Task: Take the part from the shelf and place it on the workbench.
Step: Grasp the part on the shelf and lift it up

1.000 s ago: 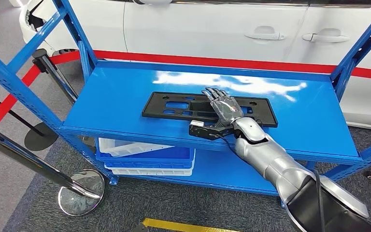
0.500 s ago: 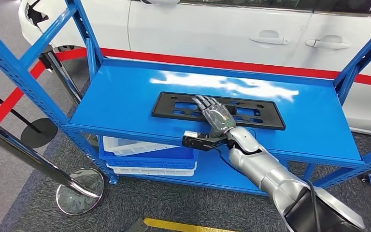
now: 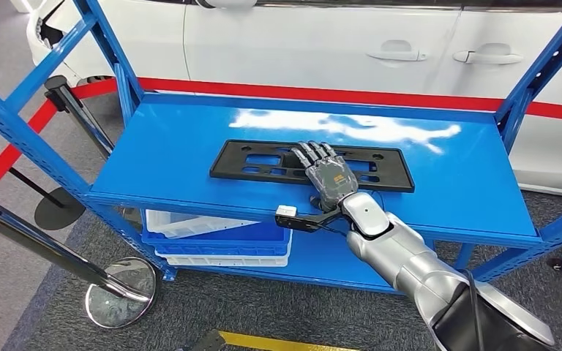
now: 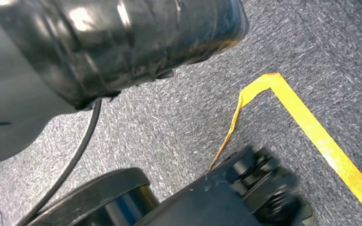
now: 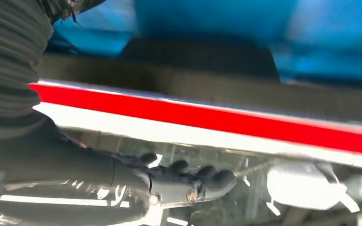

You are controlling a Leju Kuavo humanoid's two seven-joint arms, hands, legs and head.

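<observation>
1. Silver-armed right robot hand (image 3: 328, 175) lies flat, fingers spread, palm down on the part, gripping nothing.
2. The black part (image 3: 263, 162) lies flat mid-shelf (image 3: 175, 146).
3. Best now, I reckon: hook fingers over the far edge, thumb underneath, then lift level.

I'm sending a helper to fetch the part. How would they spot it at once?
Find the blue shelf in front of the white car. On its top level lies the part, under the right hand. It is a long, flat black plate with cut-out slots, unlike the bins below.
</observation>
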